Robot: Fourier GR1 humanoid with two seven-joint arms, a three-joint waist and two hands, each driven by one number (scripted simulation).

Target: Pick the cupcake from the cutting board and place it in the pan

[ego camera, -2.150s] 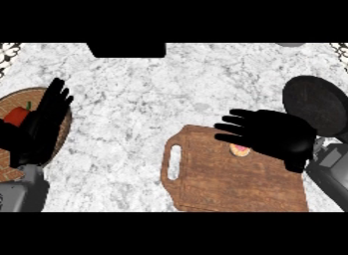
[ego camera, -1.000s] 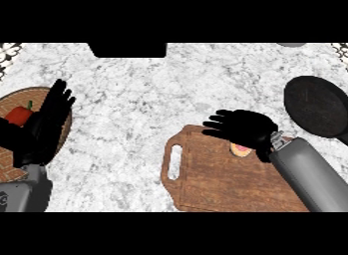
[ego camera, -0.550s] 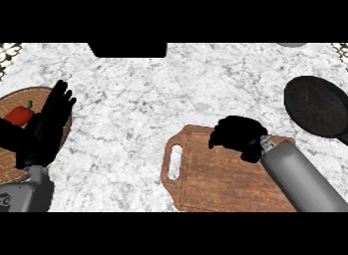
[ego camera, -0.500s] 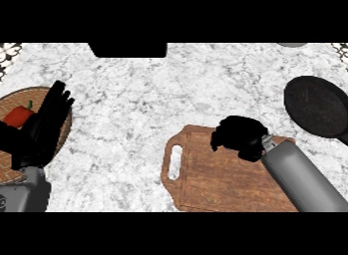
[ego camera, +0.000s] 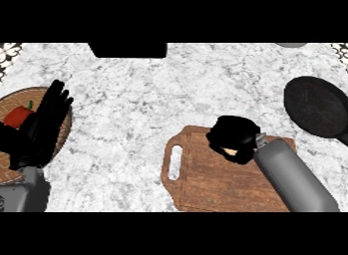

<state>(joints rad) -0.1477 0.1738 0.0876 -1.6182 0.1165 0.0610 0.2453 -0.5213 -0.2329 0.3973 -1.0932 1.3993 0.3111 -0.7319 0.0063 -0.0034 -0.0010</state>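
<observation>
Small pale cupcake (ego camera: 229, 150) enclosed by curled fingers of right hand (ego camera: 234, 135) over brown wooden cutting board (ego camera: 213, 179), black round pan (ego camera: 320, 106) at far right, left hand (ego camera: 38, 130) rested with fingers straight at left.

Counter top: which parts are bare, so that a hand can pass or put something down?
Bare marble lies between the woven mat under the open left hand and the cutting board, and along the back toward the pan. It is crowded at the board's far edge, where the right hand curls round the cupcake.
</observation>
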